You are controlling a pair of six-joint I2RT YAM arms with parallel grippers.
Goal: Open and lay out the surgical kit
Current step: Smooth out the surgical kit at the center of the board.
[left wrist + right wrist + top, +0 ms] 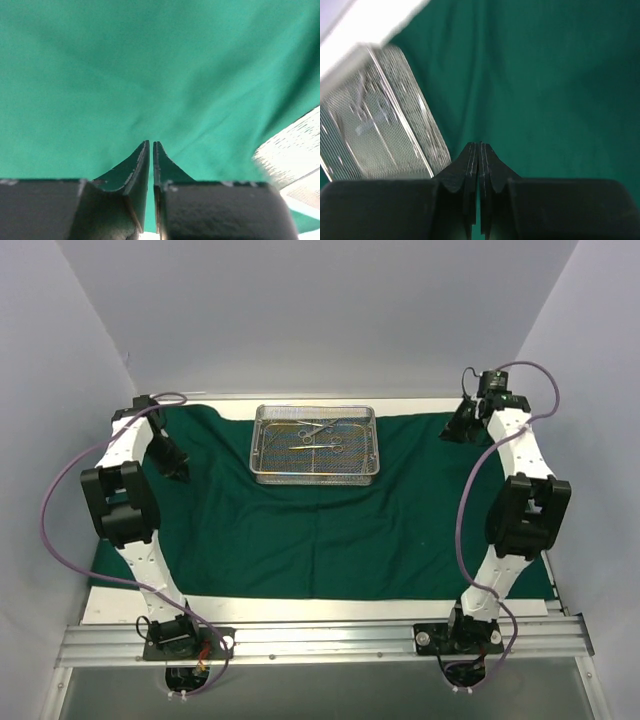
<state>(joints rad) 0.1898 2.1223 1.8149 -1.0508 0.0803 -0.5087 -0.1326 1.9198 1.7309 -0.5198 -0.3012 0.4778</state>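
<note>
Spreading across most of the table [330, 608], the dark green drape [300, 540] was seen laid open and nearly flat, marked only by faint creases. The silver wire-mesh tray [316, 478] was found on the drape at its far middle, close to the back edge. Several small steel scissor-like instruments [318, 435] were seen lying inside it (their exact number could not be made out).

The left gripper [180, 472] was held over the far-left part of the cloth, well apart from the tray. In the left wrist view its fingers [142, 165] were seen drawn together, with only a thin slit between them and nothing caught there. Whether the tips touched the cloth could not be told.

The right gripper [452, 432] was placed at the far-right corner of the drape. In the right wrist view its fingers [470, 160] were pressed together on nothing, above green cloth, with the blurred tray off to one side.
</note>
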